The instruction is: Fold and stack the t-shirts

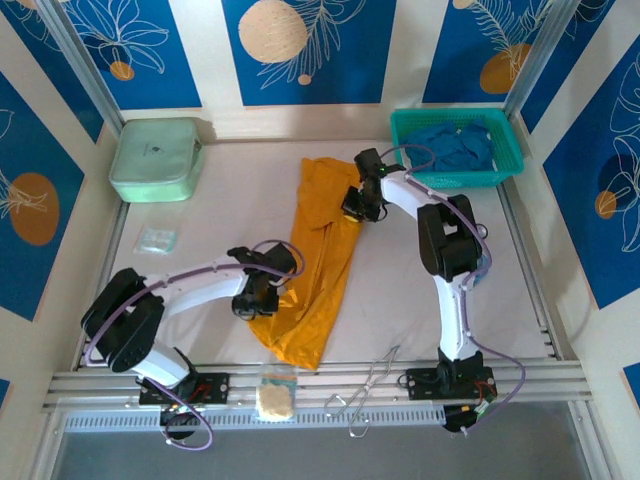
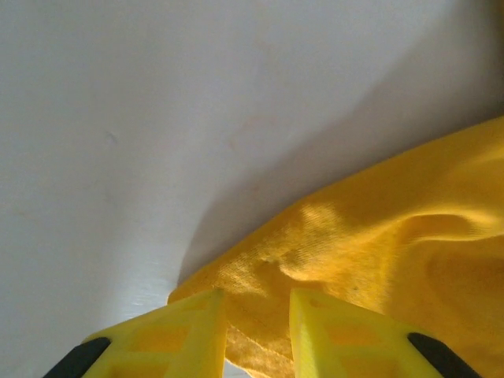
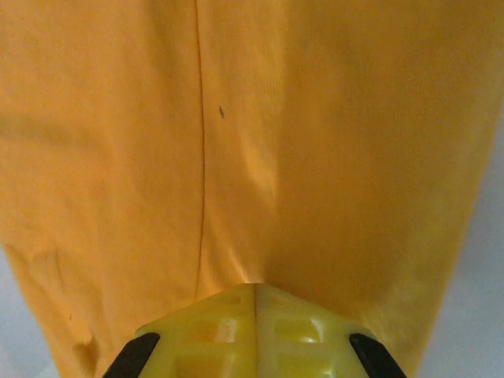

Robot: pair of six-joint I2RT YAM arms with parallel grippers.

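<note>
While blue-and-cream leaf-patterned walls [image 1: 320,50] enclose the pale table [image 1: 220,190], the mustard-orange t-shirt [image 1: 315,260] lies rumpled at its middle. The right gripper [image 3: 255,291] pinches its cloth; the left gripper [image 2: 258,307] stands narrowly parted astride its edge.

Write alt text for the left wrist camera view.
The yellow left gripper, partly open, straddles the edge of a rumpled mustard t-shirt. The t-shirt lies on a white table, which takes up the upper left.
</note>
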